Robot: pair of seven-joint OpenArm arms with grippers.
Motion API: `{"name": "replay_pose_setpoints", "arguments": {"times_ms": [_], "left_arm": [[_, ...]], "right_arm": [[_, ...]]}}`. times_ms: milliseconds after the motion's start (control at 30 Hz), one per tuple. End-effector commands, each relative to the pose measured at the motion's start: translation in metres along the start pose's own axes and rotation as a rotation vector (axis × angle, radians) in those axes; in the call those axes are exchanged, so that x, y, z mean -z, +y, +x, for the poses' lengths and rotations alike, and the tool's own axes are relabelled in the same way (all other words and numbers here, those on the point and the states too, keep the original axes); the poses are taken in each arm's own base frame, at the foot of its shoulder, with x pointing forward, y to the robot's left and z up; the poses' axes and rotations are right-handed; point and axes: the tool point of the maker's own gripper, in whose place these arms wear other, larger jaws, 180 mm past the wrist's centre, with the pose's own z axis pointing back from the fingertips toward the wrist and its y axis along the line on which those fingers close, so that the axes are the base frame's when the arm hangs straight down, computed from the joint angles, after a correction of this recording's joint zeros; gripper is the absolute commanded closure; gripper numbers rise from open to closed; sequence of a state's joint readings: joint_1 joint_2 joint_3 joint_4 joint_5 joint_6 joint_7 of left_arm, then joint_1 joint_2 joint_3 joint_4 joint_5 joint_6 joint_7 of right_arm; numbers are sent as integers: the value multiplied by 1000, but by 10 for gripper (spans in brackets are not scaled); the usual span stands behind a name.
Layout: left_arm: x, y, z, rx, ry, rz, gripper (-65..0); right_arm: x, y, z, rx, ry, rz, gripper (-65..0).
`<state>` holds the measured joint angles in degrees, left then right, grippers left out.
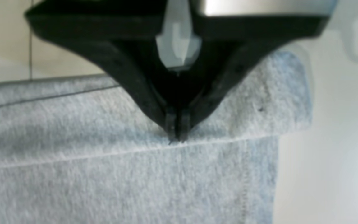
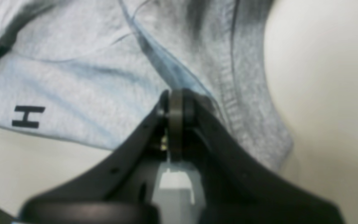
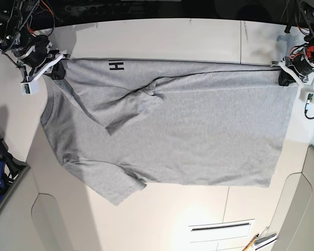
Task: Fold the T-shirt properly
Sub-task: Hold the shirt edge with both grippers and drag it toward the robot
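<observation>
Both end effectors are clamped on the far edge of the T-shirt [image 3: 172, 130], which lies spread across the white table [image 3: 146, 36] with its plain side mostly up. The left end effector [image 1: 176, 137] has its jaws pinched together on a folded-over hem corner, seen at the right of the base view. The right end effector [image 2: 176, 102] grips cloth beside the ribbed collar [image 2: 231, 102], at the left of the base view. A black letter H [image 3: 115, 66] shows where the far edge is turned over, and one sleeve [image 3: 131, 107] lies tucked inward on the body.

Judging by this, the lengthwise fold is in hand, with grips set at both ends of one long side. The next move likely calls for keeping both ends level and taut, drawing that edge slightly toward the far side and letting it go there so the cloth lands flat without sagging in the middle.
</observation>
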<state>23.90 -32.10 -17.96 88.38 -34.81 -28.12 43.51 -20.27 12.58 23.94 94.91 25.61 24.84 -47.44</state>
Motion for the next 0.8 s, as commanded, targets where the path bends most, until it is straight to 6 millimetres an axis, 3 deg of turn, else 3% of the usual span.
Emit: {"name": "replay_pose_setpoints", "arguments": {"times_ms": [0,200,400,600,767], "left_arm": [[-4,6,-43,17,170,32,0],[-16,-1,-88,-6,268,8,0],[-26,-13,-126,-45,335,-8,0],[-41,-32,-137,-133,289,-37,0],[-58,-28,-130,-178,253,-35,0]], "right_arm": [[-7,-10,-19,-21,81,-46,0],[-27,-13,-32,-41,96,-75,0],[-39,-17,-25,-55,70,-100,0],[-40,-17,-22,-58,60,-103,0],[-40,-17,-19,-59,45,-102,0]]}}
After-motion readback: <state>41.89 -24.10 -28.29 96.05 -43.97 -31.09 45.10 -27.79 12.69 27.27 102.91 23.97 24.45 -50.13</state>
